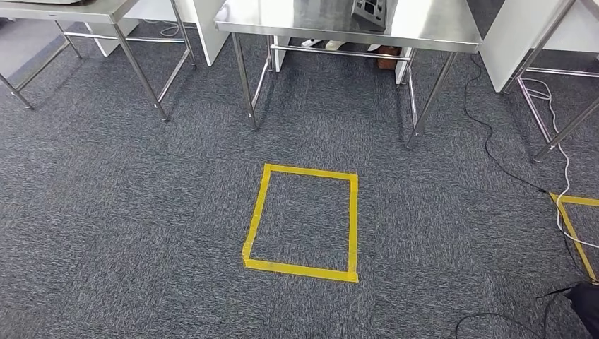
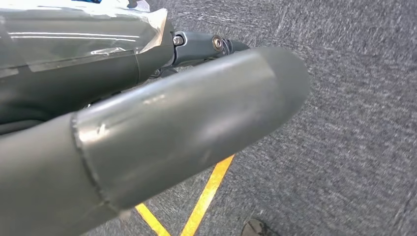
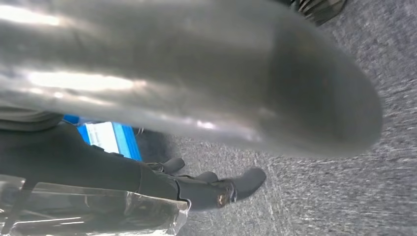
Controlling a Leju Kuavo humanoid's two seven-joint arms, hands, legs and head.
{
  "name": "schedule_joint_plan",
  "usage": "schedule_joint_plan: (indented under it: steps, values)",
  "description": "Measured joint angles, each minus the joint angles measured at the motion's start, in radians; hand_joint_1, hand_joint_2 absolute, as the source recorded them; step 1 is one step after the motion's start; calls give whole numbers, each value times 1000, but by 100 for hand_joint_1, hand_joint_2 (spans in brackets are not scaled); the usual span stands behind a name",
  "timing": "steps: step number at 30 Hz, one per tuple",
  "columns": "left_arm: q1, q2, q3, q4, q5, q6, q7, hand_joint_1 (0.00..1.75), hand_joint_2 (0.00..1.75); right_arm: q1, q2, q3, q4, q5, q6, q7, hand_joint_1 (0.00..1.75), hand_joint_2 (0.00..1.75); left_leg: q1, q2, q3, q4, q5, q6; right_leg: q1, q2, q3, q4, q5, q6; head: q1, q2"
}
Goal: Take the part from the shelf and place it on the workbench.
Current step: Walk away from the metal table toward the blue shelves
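The left hand (image 2: 147, 123) hangs over grey carpet (image 2: 354, 147). Its thick thumb covers most of the left wrist view, and the dark fingers (image 2: 196, 44) reach out straight beyond it. The palm is hidden, so I cannot tell whether the hand is spread or holding something. Yellow tape (image 2: 206, 191) crosses the carpet beneath the thumb.

The right hand (image 3: 196, 73) hangs the same way, with its dark fingers (image 3: 236, 184) stretched out and well apart from the thumb. A blue thing with a white label (image 3: 108, 137) shows in the gap between thumb and fingers. I cannot tell whether it is the part, or whether the hand holds it.

In the head view a steel bench (image 1: 424, 28) stands ahead across the carpet, with a grey device (image 1: 371, 13) on its top and shoes (image 1: 385, 56) under it. A yellow tape square (image 1: 300, 268) lies on the floor before it. Another steel bench (image 1: 85, 10) stands off to the left. On the right, a black cable (image 1: 494, 152) and a white cable (image 1: 565, 166) trail over the carpet beside a third frame's legs (image 1: 565, 131).
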Motion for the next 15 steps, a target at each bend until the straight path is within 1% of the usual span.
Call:
schedule_joint_plan:
  steps: [1, 2, 3, 4, 5, 6, 7, 8, 9, 10, 11, 12, 13, 14, 15]
  values:
    - [2, 1, -2, 0, 0, 0, 0, 0, 0, 1, 1, 0, 3, -1, 0, 2, 0, 0, 3, -1, -4, -1, 1, -7, -1, -3, -11, 3, 9, -12, 0, 0]
    - [3, 1, -4, 0, -1, 0, 0, 0, 0, 2, 1, -1, 5, -1, 0, 3, 0, 0, 6, -3, -10, 10, -20, -12, -3, -5, -21, 4, 21, -26, 0, 0]
    - [5, 1, -4, 0, -1, 0, 0, 0, 0, 2, 1, -1, 7, -1, 0, 4, 0, 0, 9, -5, -20, 39, -62, -17, -5, -7, -34, 3, 35, -39, -2, 0]
    - [5, 1, -4, 0, -1, 0, 0, 0, 0, 2, 1, -2, 8, -2, 0, 4, 0, 0, 11, -7, -32, 88, -123, -21, -6, -9, -48, 3, 49, -48, -3, 0]
    - [5, 1, -5, 0, -1, 0, 0, 0, 0, 3, 2, -2, 8, -2, 0, 4, 0, 0, 12, -7, -43, 154, -185, -25, -3, -10, -65, 4, 63, -54, -5, 0]
    - [6, 1, -5, 0, -1, 0, 0, 0, 0, 3, 2, -2, 9, -2, 0, 4, 0, 0, 12, -8, -51, 223, -227, -28, -1, -12, -81, 5, 77, -56, -6, 0]
    - [6, 2, -5, 0, -1, 0, 0, 0, 0, 3, 3, -2, 10, -2, 0, 4, 0, 0, 12, -8, -54, 281, -245, -30, 1, -13, -97, 6, 90, -56, -6, 0]
    - [5, 3, -5, 0, -1, 0, 0, 0, 0, 3, 3, -2, 10, -2, 0, 4, 0, 0, 12, -8, -45, 315, -233, -31, 1, -14, -114, 8, 103, -54, -6, 0]
    - [5, 4, -5, 0, -3, 0, 0, 0, 0, 3, 3, -2, 11, -2, 0, 4, 0, 0, 13, -8, -23, 320, -198, -31, 1, -15, -131, 12, 114, -52, -6, 0]
    - [5, 4, -6, 0, -6, 0, 1, 0, 0, 3, 3, -2, 11, -3, 0, 3, 0, 0, 14, -8, 16, 292, -164, -30, 1, -15, -149, 17, 125, -48, -6, 0]
    - [5, 4, -9, 0, -10, 0, 2, 0, 0, 3, 3, -3, 11, -6, -1, 2, 0, 0, 14, -9, 72, 233, -147, -28, 1, -15, -165, 23, 134, -43, -6, 0]
    - [4, 5, -12, 0, -16, 0, 4, 0, 0, 3, 3, -5, 11, -11, -2, -3, 0, 0, 14, -10, 137, 150, -158, -24, 3, -15, -177, 31, 142, -37, -6, 0]
    - [3, 6, -17, 0, -20, -1, 7, 0, 0, 3, 3, -8, 11, -17, -5, -9, 0, 0, 13, -11, 189, 72, -186, -18, 5, -16, -186, 37, 148, -31, -5, 0]
    - [2, 6, -21, 0, -23, -1, 9, 0, 0, 2, 3, -12, 11, -23, -10, -18, 0, 0, 10, -13, 223, 15, -214, -11, 8, -16, -190, 42, 154, -24, -5, 0]
    - [2, 7, -24, 0, -27, -2, 11, 0, 0, 2, 3, -17, 11, -28, -16, -29, 0, 0, 6, -13, 237, -17, -228, -1, 10, -17, -193, 43, 161, -17, -4, 0]
